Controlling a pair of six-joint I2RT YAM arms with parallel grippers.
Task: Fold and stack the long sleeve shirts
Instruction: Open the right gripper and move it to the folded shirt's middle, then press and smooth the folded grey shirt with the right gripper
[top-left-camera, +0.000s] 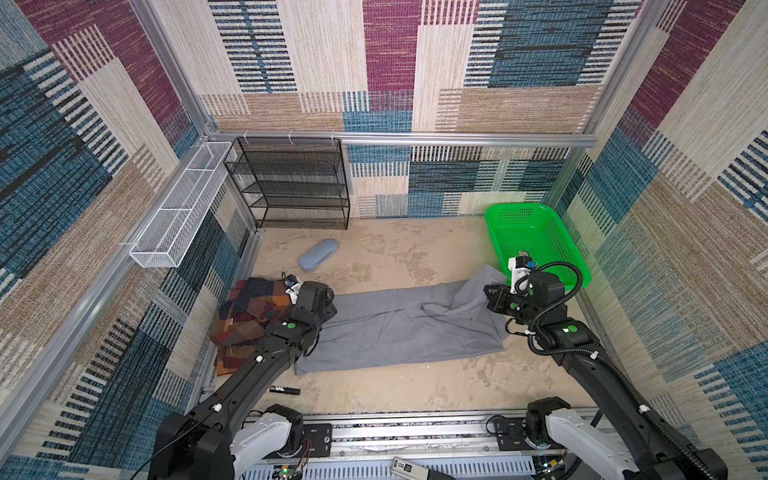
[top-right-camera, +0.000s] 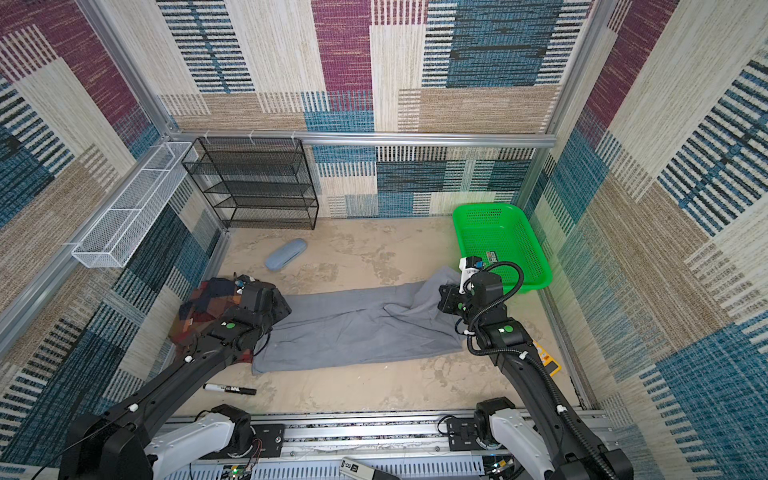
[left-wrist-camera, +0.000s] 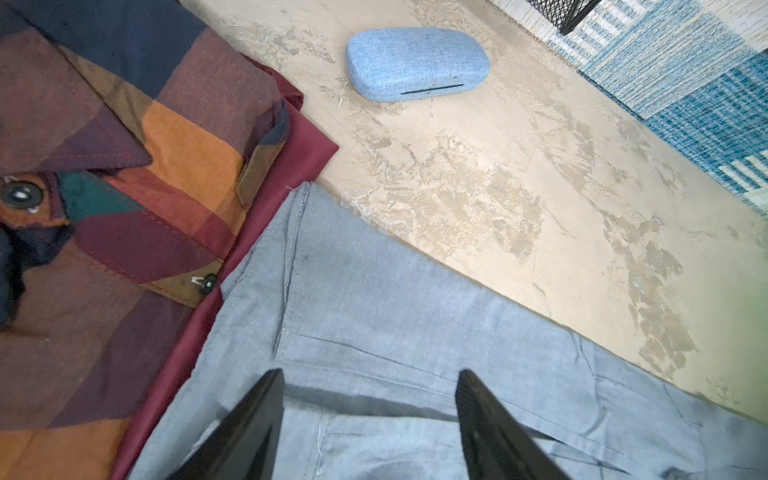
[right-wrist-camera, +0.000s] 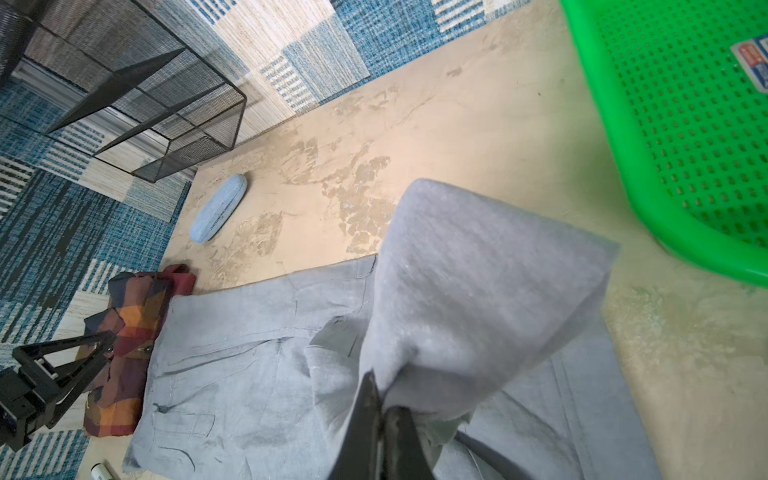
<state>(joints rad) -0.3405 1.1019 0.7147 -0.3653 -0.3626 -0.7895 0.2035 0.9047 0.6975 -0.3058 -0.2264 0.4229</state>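
Grey trousers (top-left-camera: 395, 328) mid-fold. Right gripper (right-wrist-camera: 380, 399) pinched their raised end; left gripper (left-wrist-camera: 370, 374) stood wide, empty, over the other end. Next, likely: carry raised end across, lay flat.

Low in the frame the left gripper (left-wrist-camera: 370, 376), jaws apart, hangs over the grey trousers (left-wrist-camera: 374, 299), which touch the patchwork plaid shirt (left-wrist-camera: 124, 166) at left, with a blue-grey case (left-wrist-camera: 417, 62) lying upper centre on the beige tabletop (left-wrist-camera: 540, 187).

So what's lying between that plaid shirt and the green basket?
The grey trousers fill nearly all of that stretch from the plaid shirt to the green basket, as both top views show. The right gripper pinches their basket-side end.
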